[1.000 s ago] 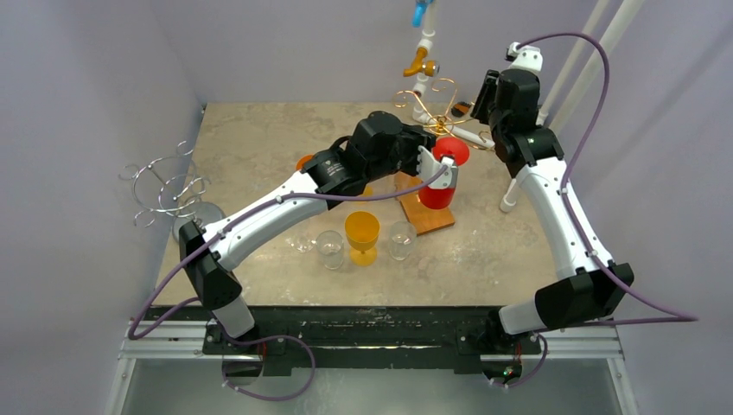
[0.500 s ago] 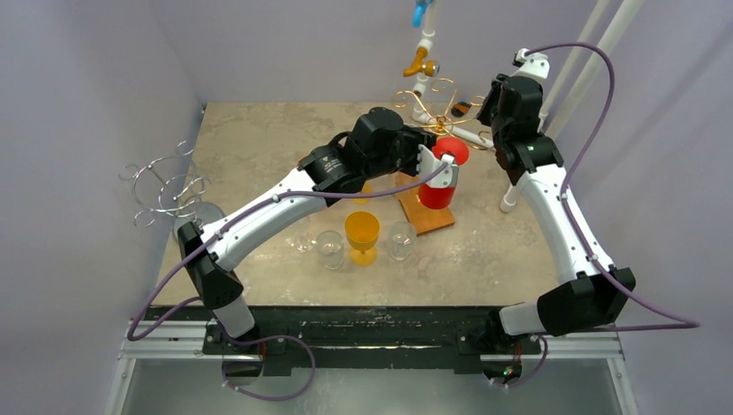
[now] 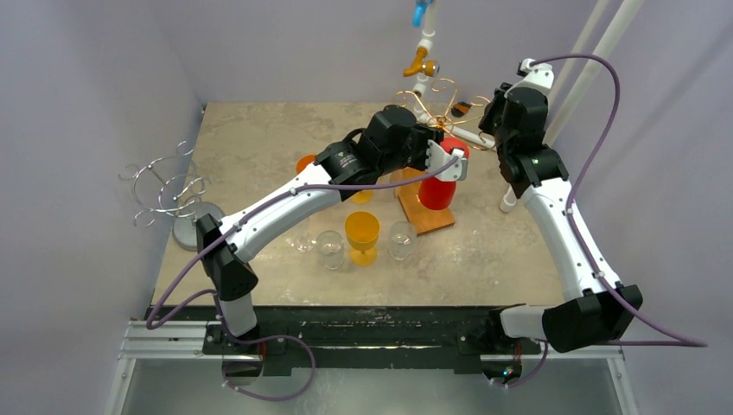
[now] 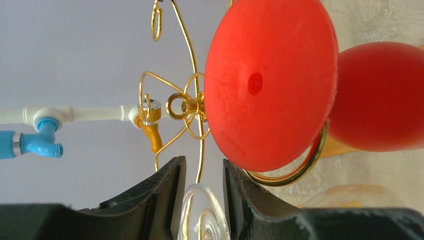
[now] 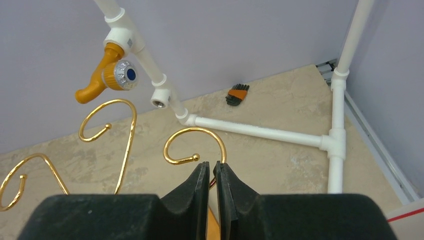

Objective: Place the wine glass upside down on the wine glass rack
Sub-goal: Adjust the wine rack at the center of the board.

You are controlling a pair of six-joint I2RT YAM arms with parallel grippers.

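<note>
Clear wine glass (image 4: pixel 201 212), ringed and see-through, in view between left claw's closing jaws; right claw (image 5: pixel 211 165), state unclear.

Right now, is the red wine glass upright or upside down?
Upside down. The red wine glass has its foot on top and bowl beneath, and a loop of the gold rack circles its stem.

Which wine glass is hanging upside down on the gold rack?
The red wine glass: foot up in the gold rack, bowl hanging down. The orange glass and two clear glasses stand upright on the table.
</note>
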